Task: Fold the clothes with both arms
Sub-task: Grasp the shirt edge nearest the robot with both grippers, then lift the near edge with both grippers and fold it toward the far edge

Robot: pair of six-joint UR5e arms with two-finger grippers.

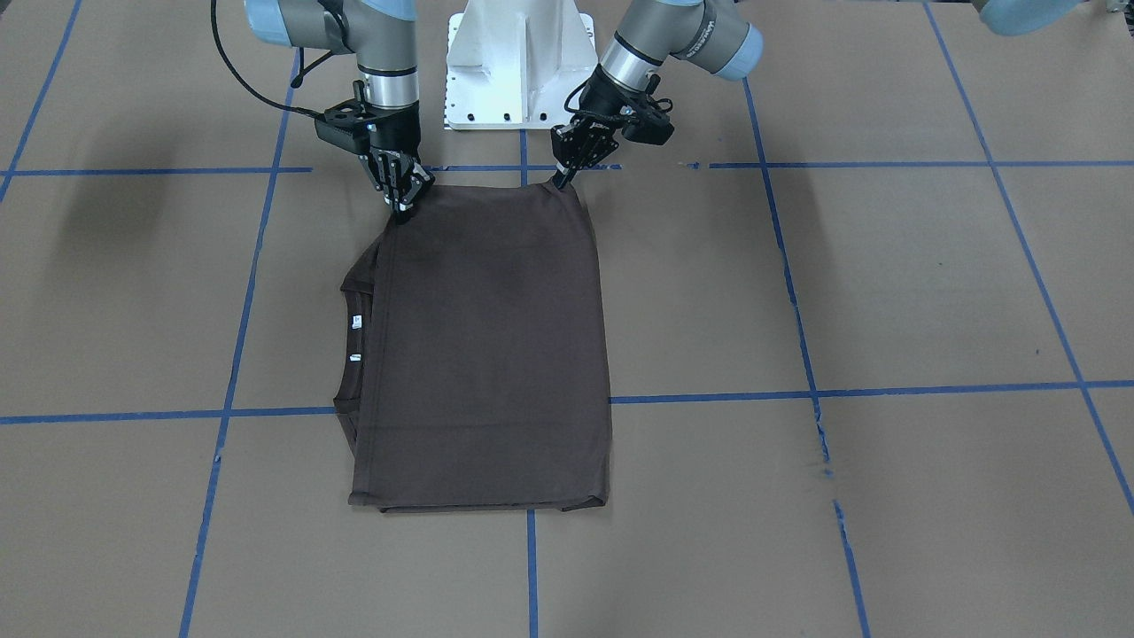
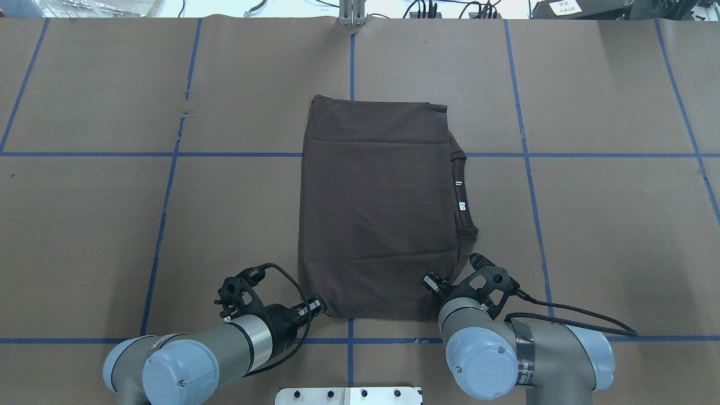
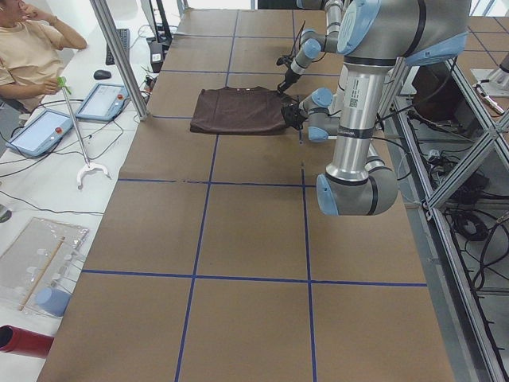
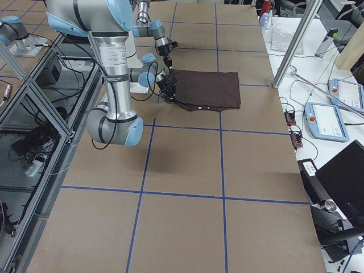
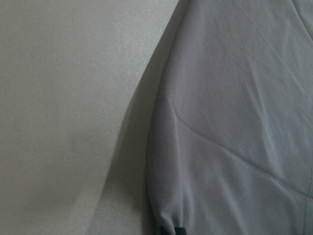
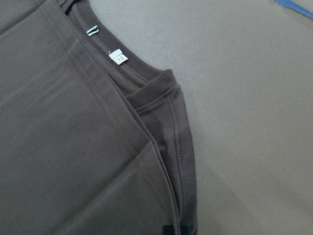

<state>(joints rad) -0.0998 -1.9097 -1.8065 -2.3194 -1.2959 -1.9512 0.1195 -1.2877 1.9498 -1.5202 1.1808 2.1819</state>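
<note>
Lying flat on the brown counter (image 1: 886, 283), the dark brown T-shirt (image 1: 496, 346) is sitting as a folded rectangle just in front of the white base (image 1: 518, 62), straddling the blue tape lines (image 1: 709, 397). Its ribbed collar (image 1: 347, 354) and white neck tags (image 1: 356, 322) are peeking out from under the top layer on the robot's right side. The left tool (image 1: 562, 182) is pinching the near corner on its side, its fingers together on the cloth, which is rising to a small peak there. The right tool (image 1: 400, 211) is clamping the other near corner beside the collar, fingers closed on the fabric edge. Both arms are reaching down steeply from the base. In the exterior left view, a person (image 3: 32, 56) is sitting beyond the far edge of the counter.
</note>
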